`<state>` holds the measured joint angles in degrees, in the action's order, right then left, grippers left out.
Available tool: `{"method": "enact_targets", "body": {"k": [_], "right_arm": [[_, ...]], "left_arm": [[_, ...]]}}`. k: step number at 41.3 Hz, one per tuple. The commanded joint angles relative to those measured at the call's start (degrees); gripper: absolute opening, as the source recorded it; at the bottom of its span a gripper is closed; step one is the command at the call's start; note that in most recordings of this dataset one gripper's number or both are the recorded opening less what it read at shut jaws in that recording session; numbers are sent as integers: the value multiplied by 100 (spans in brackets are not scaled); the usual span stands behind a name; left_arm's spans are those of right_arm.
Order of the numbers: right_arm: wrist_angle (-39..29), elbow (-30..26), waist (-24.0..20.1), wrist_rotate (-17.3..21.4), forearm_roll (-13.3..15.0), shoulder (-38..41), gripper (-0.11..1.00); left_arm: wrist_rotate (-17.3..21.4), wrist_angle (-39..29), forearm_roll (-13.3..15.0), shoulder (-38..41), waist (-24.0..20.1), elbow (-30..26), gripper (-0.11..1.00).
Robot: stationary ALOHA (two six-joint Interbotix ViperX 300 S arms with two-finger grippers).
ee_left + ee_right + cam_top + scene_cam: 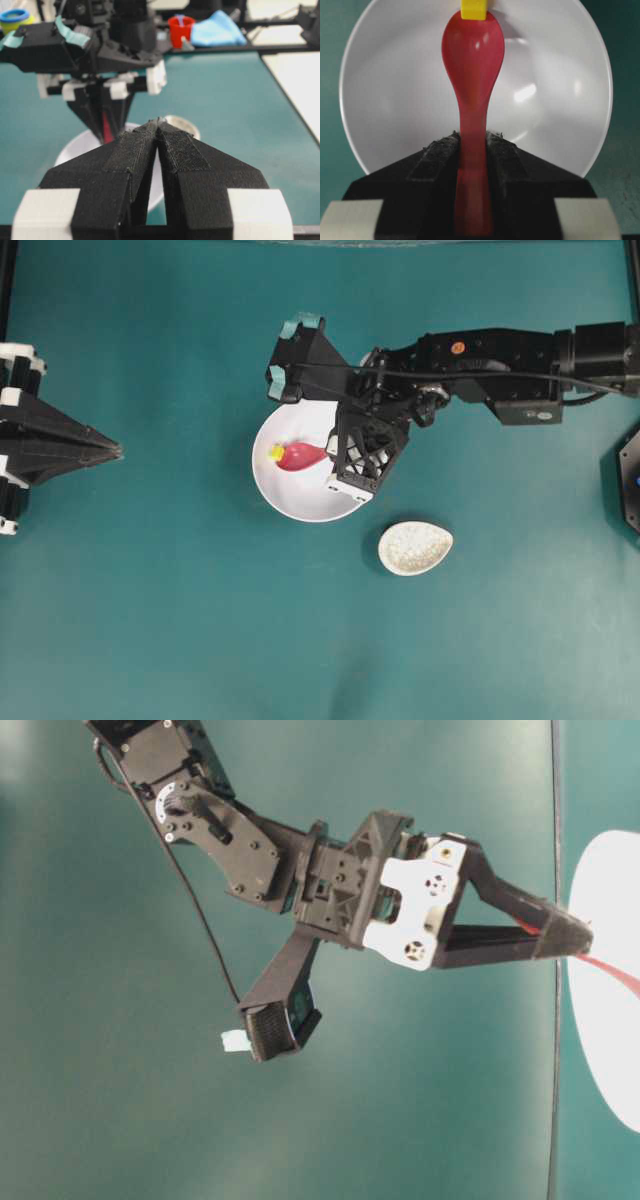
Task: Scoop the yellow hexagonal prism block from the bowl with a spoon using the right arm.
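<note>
The white bowl (292, 498) sits mid-table. Inside it lies the scoop of the pink-red spoon (300, 456), pointing left. The tiny yellow block (276, 452) rests against the scoop's far tip. My right gripper (328, 456) reaches over the bowl's right side, shut on the spoon's handle. The right wrist view shows the handle clamped between the jaws at my right gripper (472, 136), the spoon (473, 50) stretching away over the bowl (555, 90), and the block (474, 9) at its tip. My left gripper (118, 450) stays at the far left, shut and empty, as its tips (159, 121) show.
A small speckled beige oval rest (415, 547) lies just right of and below the bowl. A black fixture (630, 475) sits at the right edge. Beyond the table, the left wrist view shows a red cup (181, 29) and a blue cloth (217, 30).
</note>
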<state>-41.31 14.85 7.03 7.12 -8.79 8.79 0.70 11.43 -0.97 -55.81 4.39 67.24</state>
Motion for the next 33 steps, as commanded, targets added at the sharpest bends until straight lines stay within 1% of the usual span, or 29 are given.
{"method": "enact_targets", "body": {"k": [1,14,33], "right_arm": [[220,70,18,9,9,-255,22],[756,492,9,62,9,-483,22],[905,589,9,62,9,-519,22]], "left_arm": [[0,26,-9,18,0,-141,7],[0,35,-9,18,0,-141,7],[0,26,-9,18,0,-132,7]]}}
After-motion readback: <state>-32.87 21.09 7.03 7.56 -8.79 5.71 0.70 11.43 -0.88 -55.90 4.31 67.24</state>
